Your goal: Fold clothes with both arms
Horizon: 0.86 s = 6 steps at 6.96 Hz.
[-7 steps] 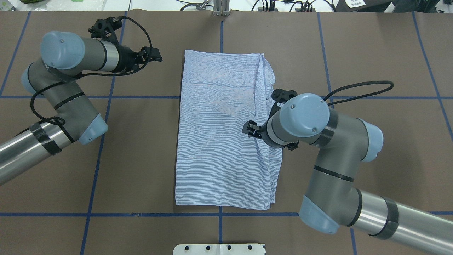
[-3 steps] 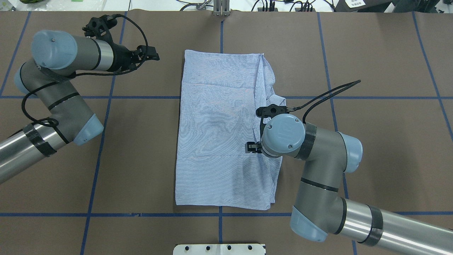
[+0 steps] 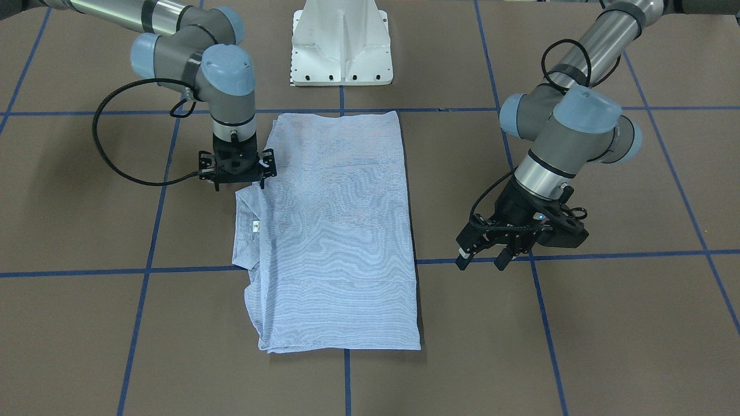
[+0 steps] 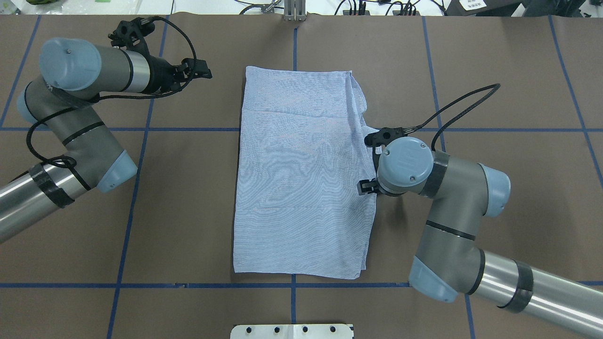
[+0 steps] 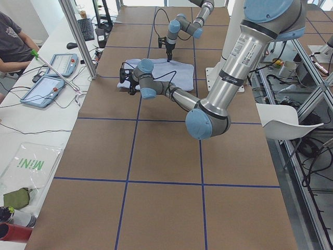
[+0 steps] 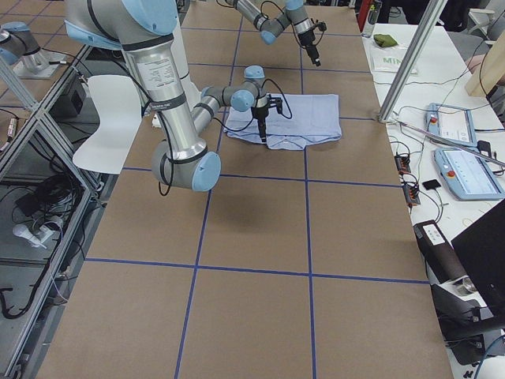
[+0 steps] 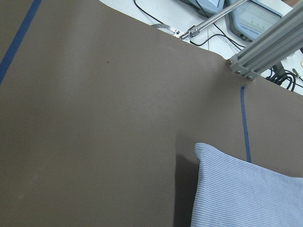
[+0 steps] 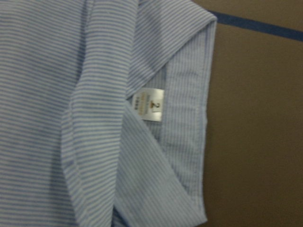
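With the shirt lying flat on the surface, its collar edge just under the right jaws, which stand apart, and well off from the left jaws, also apart, the right ones should drop straight and pinch every layer together.

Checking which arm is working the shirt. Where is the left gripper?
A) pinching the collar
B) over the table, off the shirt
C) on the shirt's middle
B: the left gripper hangs over the table, clear of the shirt.
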Each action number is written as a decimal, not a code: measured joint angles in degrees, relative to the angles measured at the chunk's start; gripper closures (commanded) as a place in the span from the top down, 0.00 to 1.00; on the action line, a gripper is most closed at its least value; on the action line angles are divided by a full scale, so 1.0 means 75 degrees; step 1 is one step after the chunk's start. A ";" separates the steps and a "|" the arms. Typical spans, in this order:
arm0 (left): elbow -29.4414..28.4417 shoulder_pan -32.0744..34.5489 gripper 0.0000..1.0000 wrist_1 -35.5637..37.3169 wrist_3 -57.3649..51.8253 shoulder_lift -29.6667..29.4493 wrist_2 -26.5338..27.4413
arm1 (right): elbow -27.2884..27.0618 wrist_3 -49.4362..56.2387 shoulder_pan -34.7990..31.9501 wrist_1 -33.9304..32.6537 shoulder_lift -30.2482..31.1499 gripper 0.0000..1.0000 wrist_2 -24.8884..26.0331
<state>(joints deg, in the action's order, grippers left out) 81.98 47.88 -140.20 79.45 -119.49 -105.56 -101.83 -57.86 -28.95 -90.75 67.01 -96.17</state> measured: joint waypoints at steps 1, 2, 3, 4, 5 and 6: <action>0.0048 0.0020 1.00 0.0015 0.0005 0.0003 -0.0002 | -0.0357 0.0234 -0.0138 -0.0003 0.0425 1.00 -0.0020; 0.0131 0.0038 1.00 0.0105 0.0001 0.0009 -0.0008 | -0.0743 0.0271 -0.0180 -0.0033 0.0662 1.00 -0.0052; 0.0280 0.0051 1.00 0.0287 -0.0006 0.0014 -0.0010 | -0.0971 -0.0043 -0.0138 -0.0044 0.0701 1.00 -0.0063; 0.0469 0.0064 1.00 0.0495 -0.0007 0.0024 -0.0011 | -0.1069 -0.0786 -0.0019 -0.0020 0.0649 1.00 -0.0069; 0.0725 0.0067 1.00 0.0770 -0.0005 0.0062 -0.0011 | -0.1135 -0.1868 0.0192 0.0018 0.0527 1.00 -0.0068; 0.0997 0.0071 1.00 0.1033 -0.0011 0.0160 -0.0014 | -0.1215 -0.3279 0.0504 0.0071 0.0370 1.00 -0.0046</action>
<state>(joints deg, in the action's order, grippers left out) 89.45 48.42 -132.45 79.37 -118.29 -105.67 -110.94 -82.45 -25.17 -90.22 69.78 -96.52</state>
